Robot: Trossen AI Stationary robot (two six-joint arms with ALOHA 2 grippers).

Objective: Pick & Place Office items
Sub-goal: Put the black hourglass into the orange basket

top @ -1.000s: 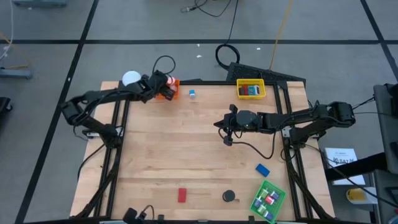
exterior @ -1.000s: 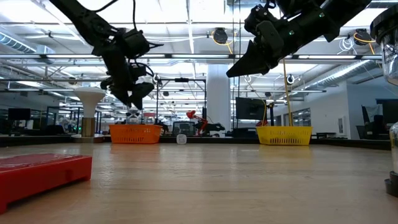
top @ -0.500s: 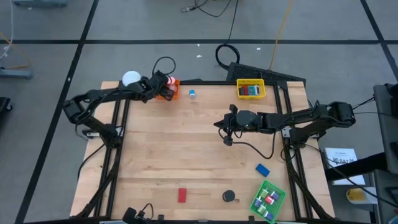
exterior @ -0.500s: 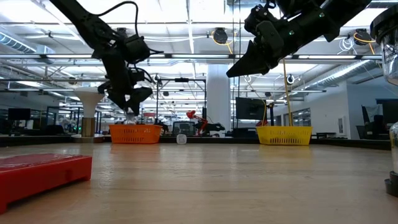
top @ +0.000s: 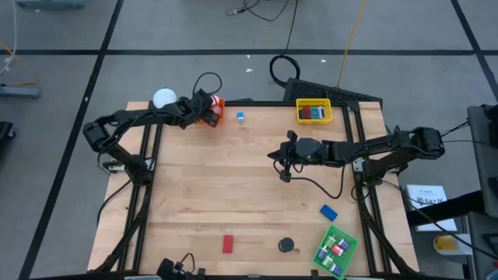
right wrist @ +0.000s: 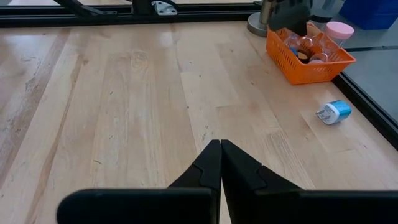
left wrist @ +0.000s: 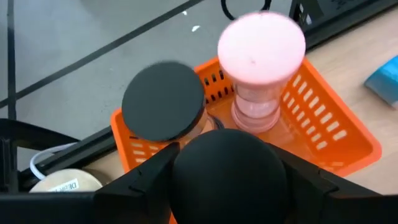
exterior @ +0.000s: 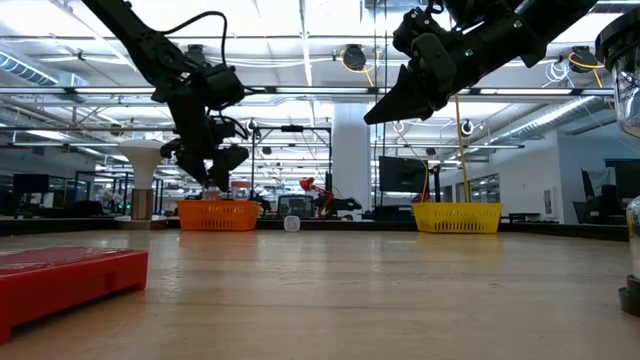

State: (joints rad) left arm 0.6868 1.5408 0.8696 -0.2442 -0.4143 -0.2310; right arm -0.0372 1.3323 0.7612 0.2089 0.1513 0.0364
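Left gripper point(top: 204, 103) hangs over the orange tray point(top: 216, 117) at the table's point(top: 233, 187) far left corner; its fingers are parted, and a black-lidded jar shows between them; directly below it in the left wrist view sit a black round disc point(left wrist: 163, 101) and a pink-topped hourglass-shaped piece point(left wrist: 260, 68), both inside that tray; the white ball point(top: 163, 98) on its base stands just beside the tray on the side away from the table's middle; a small blue-and-white item point(top: 241, 117) lies on the wood near the tray, toward the yellow tray point(top: 313, 111); right gripper point(top: 273, 154) hovers above the table's middle, fingers pressed together and empty; well apart from it, toward the near edge, lie a blue block point(top: 328, 211), a red block point(top: 228, 243) and another black disc point(top: 287, 245); the green tray point(top: 335, 250) with small coloured pieces sits at the near right corner.
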